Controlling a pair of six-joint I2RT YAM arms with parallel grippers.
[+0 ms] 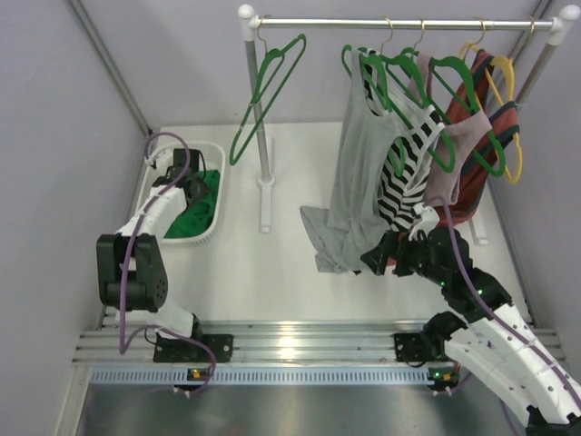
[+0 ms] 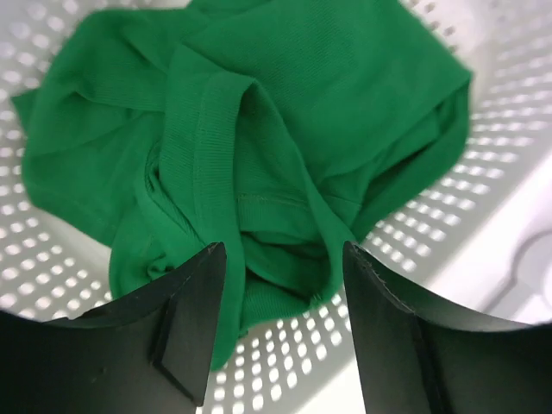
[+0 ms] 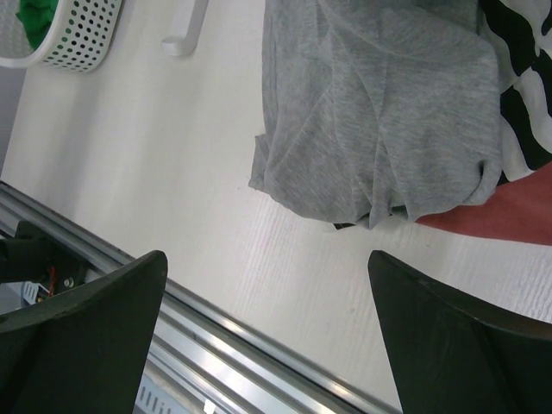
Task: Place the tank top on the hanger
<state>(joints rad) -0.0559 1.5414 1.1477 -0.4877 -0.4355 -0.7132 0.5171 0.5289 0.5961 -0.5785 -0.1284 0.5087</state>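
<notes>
The bright green tank top lies crumpled in a white perforated basket; it also shows in the top view. My left gripper is open just above the top's near folds, one finger on each side of a bunched edge, gripping nothing. In the top view my left gripper reaches down into the basket. The empty green hanger hangs tilted on the left end of the rail. My right gripper is open and empty above the table, low beside the hanging clothes.
A rail holds a grey tank top, a black-and-white striped top, a reddish garment and green and yellow hangers. The rack's left post stands between basket and clothes. Aluminium rails run along the near edge.
</notes>
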